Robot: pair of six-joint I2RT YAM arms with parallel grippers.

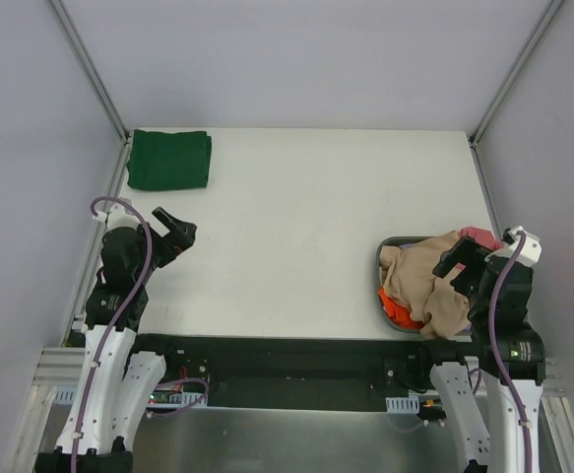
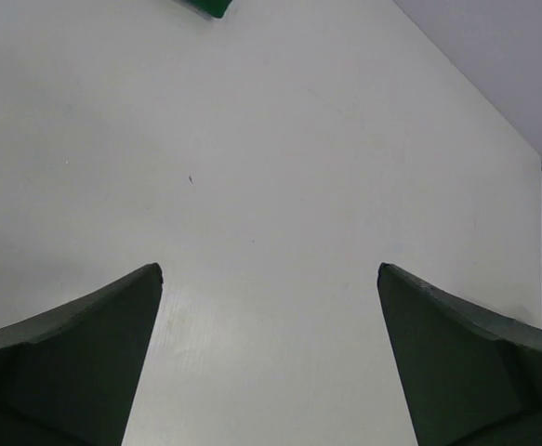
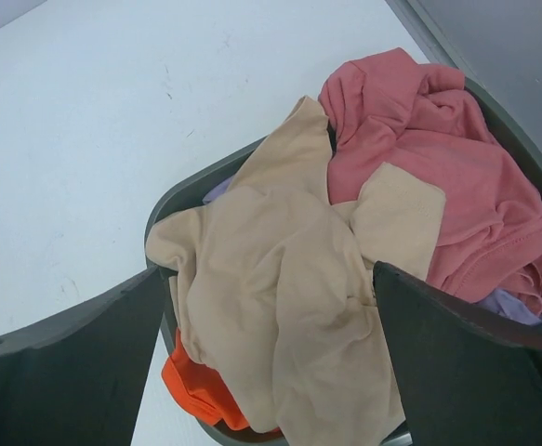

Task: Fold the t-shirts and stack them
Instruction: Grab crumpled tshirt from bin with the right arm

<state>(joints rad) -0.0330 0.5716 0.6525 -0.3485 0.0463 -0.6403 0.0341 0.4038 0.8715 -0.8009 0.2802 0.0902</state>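
Note:
A dark green t-shirt (image 1: 169, 160) lies folded at the table's far left corner; its edge shows at the top of the left wrist view (image 2: 207, 6). A grey tub (image 1: 389, 246) at the near right holds crumpled t-shirts: beige (image 3: 289, 279) on top, pink (image 3: 438, 158), orange-red (image 3: 196, 390) and a bit of lilac (image 3: 508, 305). My left gripper (image 1: 176, 232) is open and empty over bare table (image 2: 271, 269). My right gripper (image 1: 461, 264) hangs open above the beige shirt (image 1: 426, 281), holding nothing.
The white table (image 1: 306, 227) is bounded by grey walls and metal frame posts (image 1: 90, 69) at left and right. The tub's rim (image 3: 182, 190) stands near the table's front right edge.

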